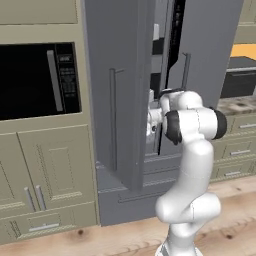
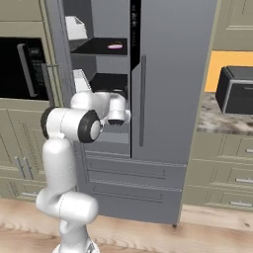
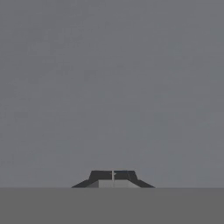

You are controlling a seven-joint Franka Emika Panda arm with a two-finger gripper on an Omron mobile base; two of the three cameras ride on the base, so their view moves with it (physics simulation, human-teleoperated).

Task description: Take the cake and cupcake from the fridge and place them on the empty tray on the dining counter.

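My hand is pinched together on nothing, so I reckon open up before reaching into the fridge for the cake.

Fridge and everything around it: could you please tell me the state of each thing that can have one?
fridge: left door swung open, right door shut, lower drawers shut.
microwave: door shut.
cake: lying on a fridge shelf, not yet taken.
gripper: shut, holding nothing, facing a plain grey surface.
cabinet: doors and drawer shut.
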